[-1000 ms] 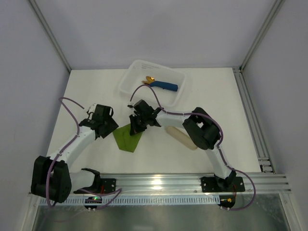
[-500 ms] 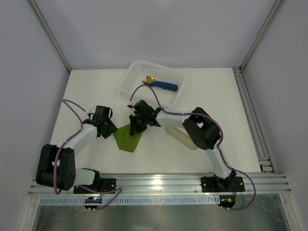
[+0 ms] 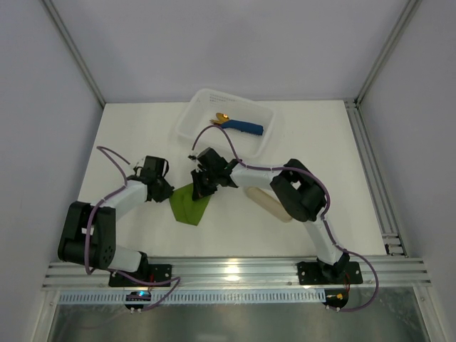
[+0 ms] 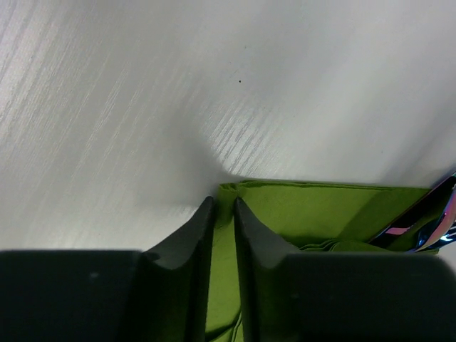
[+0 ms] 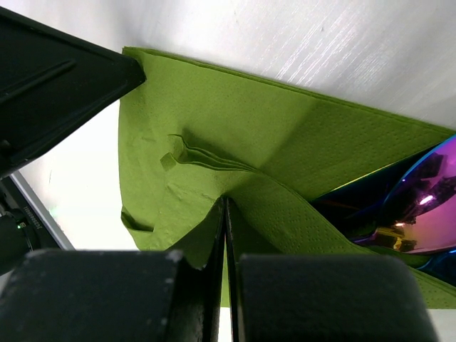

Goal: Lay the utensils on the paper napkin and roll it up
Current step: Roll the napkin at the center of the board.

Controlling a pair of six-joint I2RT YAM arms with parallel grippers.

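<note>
**A:** How does the paper napkin [image 3: 189, 205] at mid-table handle?

**B:** It looks thin, limp and easily torn, so take it by folded edges. The right gripper [image 5: 224, 206] is clamped on a fold. The left gripper [image 4: 225, 208] straddles a corner, but I cannot tell if it bites. The utensils [image 5: 420, 203], slick and stiff, peek from under the flap.

**A:** Is anything in the way?

**B:** The beige piece [image 3: 269, 203] lies near, and the tub [image 3: 187, 117] is well apart.

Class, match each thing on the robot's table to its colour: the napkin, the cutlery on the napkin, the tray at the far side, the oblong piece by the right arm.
Things
1 napkin
2 cutlery lying on it
3 tray
4 oblong piece

Colours
A beige
B clear
C green
D rainbow purple-blue sheen

Pairs: 1-C, 2-D, 3-B, 4-A
</note>
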